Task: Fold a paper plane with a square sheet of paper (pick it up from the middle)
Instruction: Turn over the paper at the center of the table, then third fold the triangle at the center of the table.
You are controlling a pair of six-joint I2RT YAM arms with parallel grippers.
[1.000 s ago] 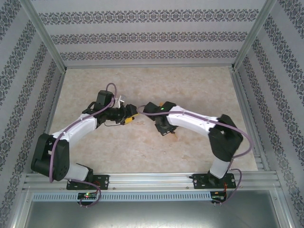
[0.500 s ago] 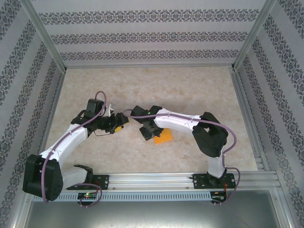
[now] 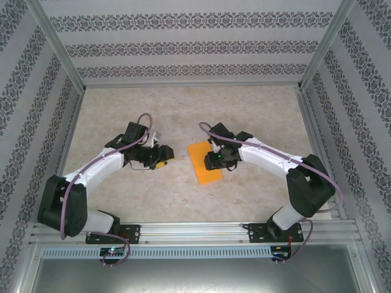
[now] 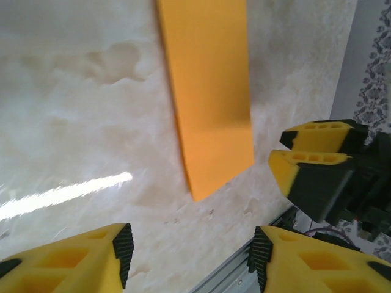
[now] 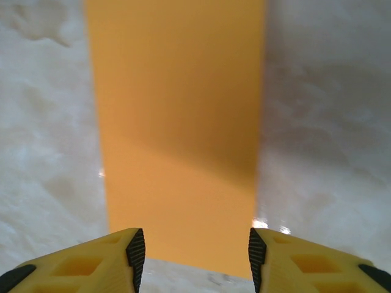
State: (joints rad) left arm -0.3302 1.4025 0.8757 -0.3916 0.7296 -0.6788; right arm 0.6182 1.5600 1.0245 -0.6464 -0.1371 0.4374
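Lying flat, orange paper [image 3: 200, 165].

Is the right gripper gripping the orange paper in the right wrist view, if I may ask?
No, the right gripper stands open over the orange paper, which lies flat on the table.

Showing the square sheet of paper [image 3: 203, 162] matt and smooth; catching glare on the glossy marbled table [image 3: 256, 110]; wearing matt yellow plastic on the right gripper [image 5: 192, 244]; edging in brushed metal rail [image 3: 195, 229].

Pale marbled table [image 3: 256, 110], 1 orange-yellow sheet of paper [image 3: 203, 162] flat on it near the middle
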